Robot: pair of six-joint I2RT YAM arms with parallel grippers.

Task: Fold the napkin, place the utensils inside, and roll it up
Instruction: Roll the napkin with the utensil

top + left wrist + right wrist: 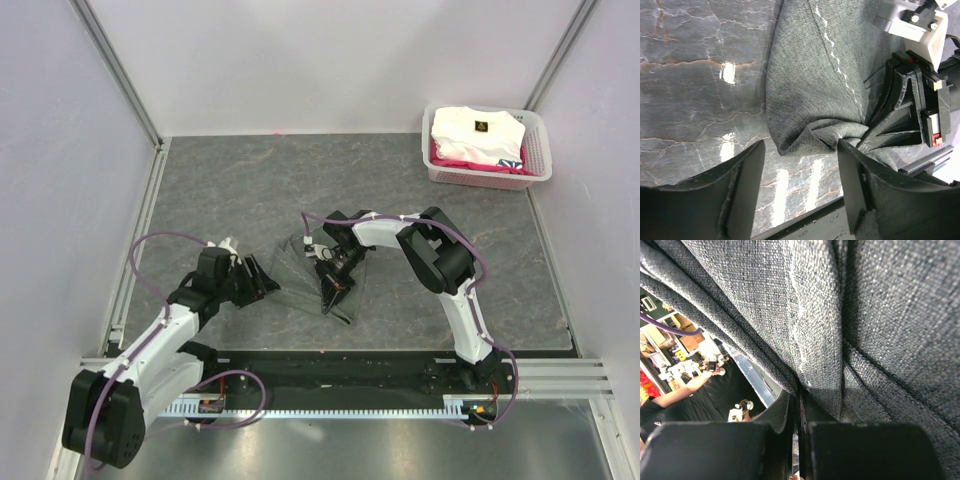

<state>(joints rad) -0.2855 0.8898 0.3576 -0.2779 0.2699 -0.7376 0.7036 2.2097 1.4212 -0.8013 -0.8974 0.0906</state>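
right gripper (799,407) pinches the napkin (815,75); left gripper (801,150) gapes wide beside it.

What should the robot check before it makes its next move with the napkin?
1. Right fingers clamped on the napkin: ok.
2. Left fingers open: ok.
3. Left fingers lined up with the napkin's bunched end: ok.
4. Napkin lying flat: not ok, it is bunched and creased.
5. Spoon in sight: not ok, no view shows it.
6. Basket out of the way: ok, it sits in the far right corner.
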